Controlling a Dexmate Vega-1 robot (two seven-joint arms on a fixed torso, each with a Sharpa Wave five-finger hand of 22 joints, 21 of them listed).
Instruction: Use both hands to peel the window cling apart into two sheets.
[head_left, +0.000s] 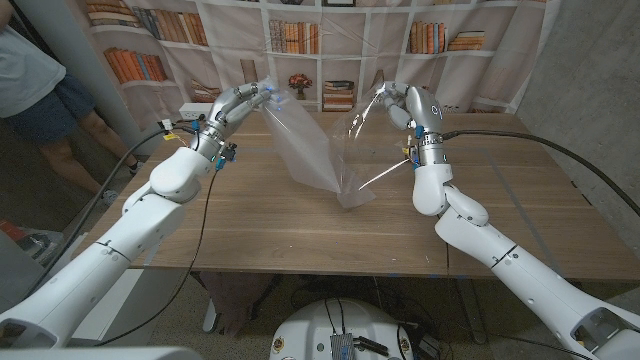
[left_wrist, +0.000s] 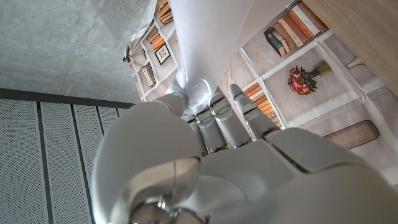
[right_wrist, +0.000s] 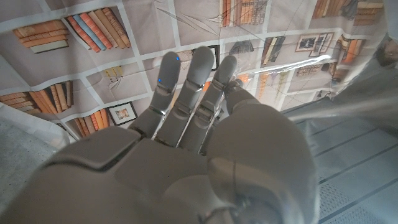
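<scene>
Window cling, a clear, glossy plastic film (head_left: 315, 150), hangs in the upper middle of the head view, spread in a V above the brown wooden table (head_left: 300, 235); its two sheets part at the top and meet at a point low in the centre of the frame, at or just above the table surface, which I cannot tell; the left sheet rises to the white left hand (head_left: 238, 103) at upper left of centre, the right sheet to the white right hand (head_left: 400, 103) at upper right of centre; the left hand's fingers are closed on the upper edge of its sheet, and the left wrist view shows the film bunched white at the fingers (left_wrist: 214, 115) of that left hand (left_wrist: 211, 162); the right hand's fingers pinch the top of the other sheet, and in the right wrist view the right hand (right_wrist: 186, 155) has its fingers (right_wrist: 196, 74) stretched nearly straight with the film close against them; behind the table hangs a cloth backdrop printed with bookshelves (head_left: 330, 40); a person in a light shirt and dark shorts (head_left: 35, 85) stands at the upper left edge of the head view.
</scene>
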